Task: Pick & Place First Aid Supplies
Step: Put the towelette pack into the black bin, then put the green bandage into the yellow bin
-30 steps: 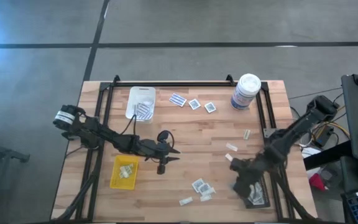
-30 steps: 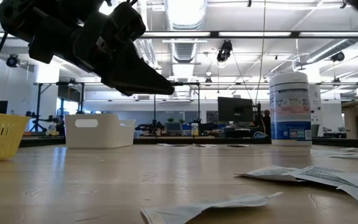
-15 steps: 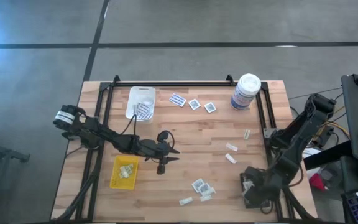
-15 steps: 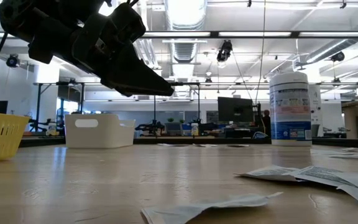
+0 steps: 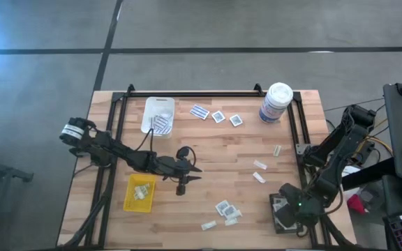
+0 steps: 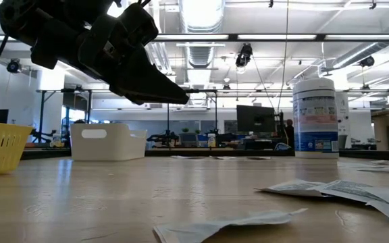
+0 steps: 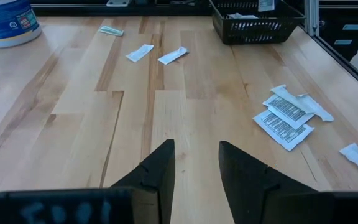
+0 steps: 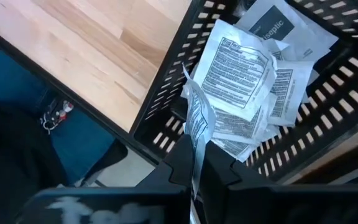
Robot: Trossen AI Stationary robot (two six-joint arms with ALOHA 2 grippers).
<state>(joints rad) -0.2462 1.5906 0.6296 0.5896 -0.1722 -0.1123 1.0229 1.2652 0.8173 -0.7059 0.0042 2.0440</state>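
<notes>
You are working the placing step with the right gripper [image 8: 194, 168]: its fingers are pinching a white printed packet [image 8: 199, 134] by one edge, and the packet is hanging directly over the black tray [image 8: 166, 93] at the table's near right corner. That tray is already holding a loose heap of printed packets [image 8: 241, 74]. In the high view the right gripper [image 5: 289, 209] is sitting over the same tray, at the front edge of the table.

My judgement: the next move is calling for the jaws to part while the packet is inside the tray walls. It is hanging close to one wall, so a slight shift toward the tray's middle would be lowering the risk of it dropping outside.

The left gripper [image 7: 194, 168] is waiting with its fingers apart and nothing between them, hovering above the table's centre.

Further on, supplies are lying uncollected: a cluster of square packets [image 5: 225, 209] near the front centre, pale narrow strips [image 5: 259, 171] toward the right, and a blue-striped strip [image 5: 200, 111] with two squares just beside it near the far edge, between the white tray [image 5: 160, 106] and the canister [image 5: 277, 102]. The yellow tray [image 5: 139, 192] is sitting front left
</notes>
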